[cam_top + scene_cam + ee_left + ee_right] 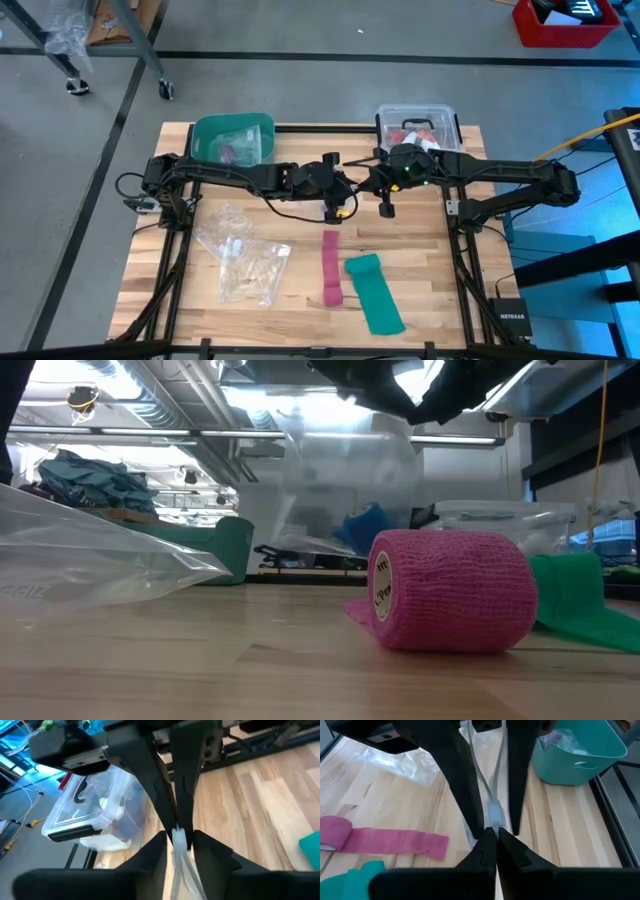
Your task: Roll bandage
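The blue bandage shows only in the low view, as a small blue lump inside a clear plastic zip bag. The bag hangs under both grippers over the middle of the table. My left gripper and my right gripper face each other there. The right one is shut and the left one is still closing on the bag's top edge. My left gripper is closing on the bag's zip edge between its two fingertips, coming level from the table's left. The bag hangs below. My right gripper pinches the same zip edge between its two fingertips, coming level from the table's right, close against the left gripper's fingers. The bag hangs below.
A pink strip lies near the front, its near end rolled up. A teal-green strip lies to its right. Clear bags lie at the left. A green bin and a clear lidded box stand at the far edge.
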`<state>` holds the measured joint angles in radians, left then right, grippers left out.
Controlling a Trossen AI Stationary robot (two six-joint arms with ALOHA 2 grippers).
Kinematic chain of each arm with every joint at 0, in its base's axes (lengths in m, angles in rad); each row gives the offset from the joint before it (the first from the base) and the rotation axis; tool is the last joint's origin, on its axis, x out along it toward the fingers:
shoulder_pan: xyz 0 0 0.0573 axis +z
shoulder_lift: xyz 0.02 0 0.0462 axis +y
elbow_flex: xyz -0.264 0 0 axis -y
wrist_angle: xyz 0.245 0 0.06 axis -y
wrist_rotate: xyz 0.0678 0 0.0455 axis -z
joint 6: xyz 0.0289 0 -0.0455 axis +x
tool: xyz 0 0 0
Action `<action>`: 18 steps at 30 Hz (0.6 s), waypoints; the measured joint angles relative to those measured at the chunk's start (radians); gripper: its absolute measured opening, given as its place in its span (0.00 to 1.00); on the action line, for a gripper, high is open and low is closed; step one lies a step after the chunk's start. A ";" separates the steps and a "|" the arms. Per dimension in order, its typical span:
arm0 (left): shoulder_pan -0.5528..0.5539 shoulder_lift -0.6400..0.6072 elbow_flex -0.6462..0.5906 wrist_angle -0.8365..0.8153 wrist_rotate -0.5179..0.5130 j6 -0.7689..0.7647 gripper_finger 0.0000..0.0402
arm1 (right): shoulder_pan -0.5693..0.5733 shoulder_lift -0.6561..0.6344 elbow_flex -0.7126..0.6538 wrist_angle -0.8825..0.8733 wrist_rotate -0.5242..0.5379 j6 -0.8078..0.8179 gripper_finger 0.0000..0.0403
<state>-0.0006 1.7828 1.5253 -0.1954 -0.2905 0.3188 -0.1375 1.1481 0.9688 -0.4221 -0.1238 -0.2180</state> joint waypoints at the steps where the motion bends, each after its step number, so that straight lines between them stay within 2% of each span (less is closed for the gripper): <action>1: 0.000 0.000 0.000 -0.009 0.000 0.004 0.19 | 0.000 0.000 0.000 0.000 0.000 0.000 0.00; 8: -0.002 0.000 0.000 -0.021 -0.002 0.004 0.02 | 0.000 0.000 0.000 -0.013 0.000 0.000 0.00; 10: -0.002 0.001 0.000 -0.020 -0.001 -0.002 0.03 | 0.000 0.000 0.001 -0.022 0.000 0.000 0.00; 15: -0.007 0.001 0.000 -0.018 -0.001 0.004 0.11 | 0.000 0.000 0.002 -0.026 0.000 0.000 0.00; 18: -0.008 0.001 0.000 -0.019 -0.002 0.003 0.11 | 0.000 0.000 0.002 -0.031 -0.001 0.000 0.00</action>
<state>-0.0082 1.7840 1.5253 -0.2142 -0.2920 0.3218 -0.1375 1.1481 0.9707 -0.4534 -0.1246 -0.2180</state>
